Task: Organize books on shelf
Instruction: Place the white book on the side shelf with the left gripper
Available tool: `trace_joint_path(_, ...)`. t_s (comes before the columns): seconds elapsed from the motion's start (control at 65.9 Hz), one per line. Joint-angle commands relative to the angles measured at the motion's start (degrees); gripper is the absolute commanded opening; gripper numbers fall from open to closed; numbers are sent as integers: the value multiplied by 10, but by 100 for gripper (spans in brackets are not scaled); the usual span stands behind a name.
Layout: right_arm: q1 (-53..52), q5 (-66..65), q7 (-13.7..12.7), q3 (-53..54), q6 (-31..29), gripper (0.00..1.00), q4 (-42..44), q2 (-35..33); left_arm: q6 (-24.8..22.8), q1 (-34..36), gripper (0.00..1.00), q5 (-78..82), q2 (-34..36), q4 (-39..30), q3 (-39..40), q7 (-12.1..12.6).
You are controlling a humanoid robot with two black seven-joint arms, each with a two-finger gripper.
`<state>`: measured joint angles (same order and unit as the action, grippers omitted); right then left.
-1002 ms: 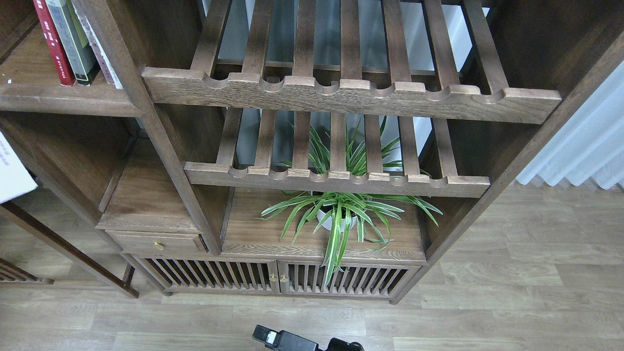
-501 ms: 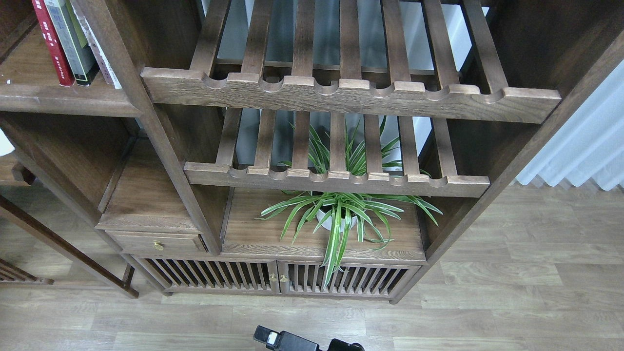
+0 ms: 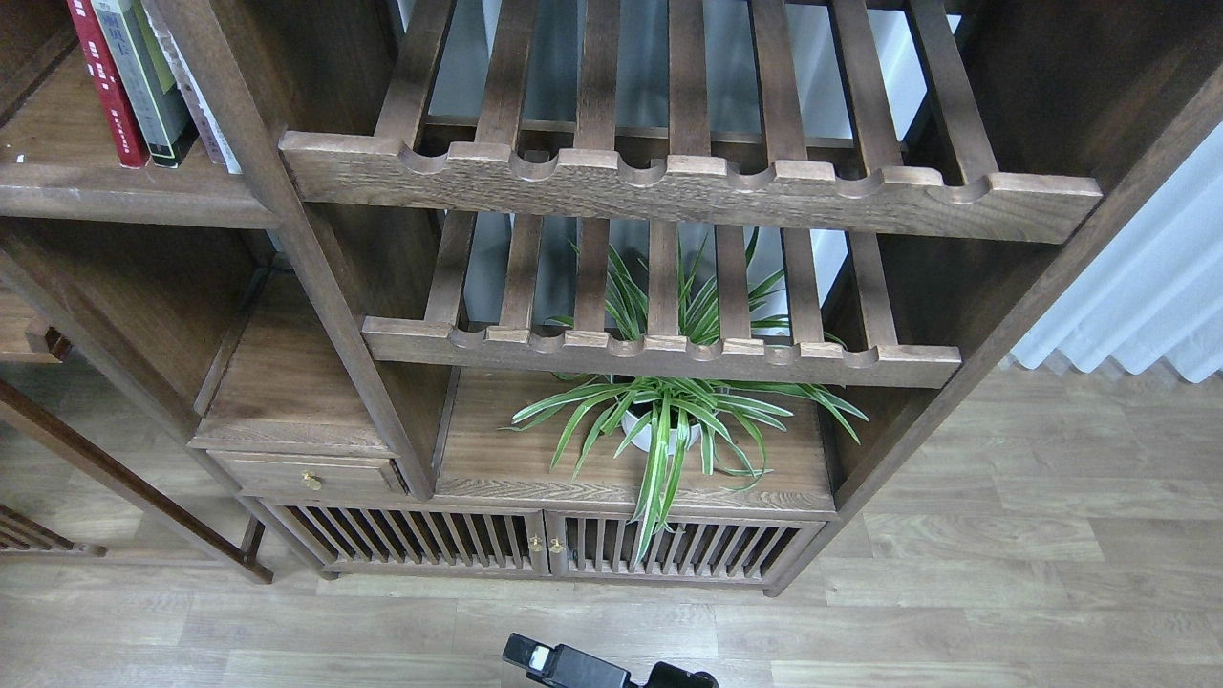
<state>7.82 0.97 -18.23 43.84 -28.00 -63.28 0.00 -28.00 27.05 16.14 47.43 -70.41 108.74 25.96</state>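
Observation:
Three books stand upright at the top left on the shelf, a flat dark-brown board with a rounded front edge. From left to right they are a red book, a green-and-grey one and a pale lavender-white one leaning against the upright post. Their tops are cut off by the view's edge. My left gripper doesn't show. Only a black piece of my right gripper pokes in at the bottom edge.
Two slatted racks with notched front rails fill the middle bay. A potted spider plant sits below them. A small drawer and slatted cabinet doors are lower down. Wooden floor lies in front, a white curtain at right.
A white object at the left edge has slid out of view to the left. The black part at the bottom edge has shifted slightly right.

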Motion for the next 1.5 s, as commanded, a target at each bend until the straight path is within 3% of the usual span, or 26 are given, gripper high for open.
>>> trace_joint_path(0.0,0,0,-1,-1,0,100,0,0,0,45,7,45,-23,6,-2,1)
trace_joint_path(0.289,0,0,0,0,0,100,0,0,0,173,7,112,-39,62,-66,1)
trace_joint_path(0.623,0,1,0,1,0,100,0,0,0,255,7,114,-41,95,-149,1)
trace_joint_path(0.759,0,2,1,7,0,100,-1,0,0,315,7,114,-53,141,-204,2)
trace_joint_path(1.336,0,3,1,19,0,100,-2,0,0,420,8,114,-111,251,-282,2)
trace_joint_path(1.443,0,3,1,19,0,100,-2,0,0,419,16,112,-115,253,-284,1)
trace_joint_path(1.488,-1,3,2,19,0,100,-2,0,0,416,30,111,-118,254,-286,0)
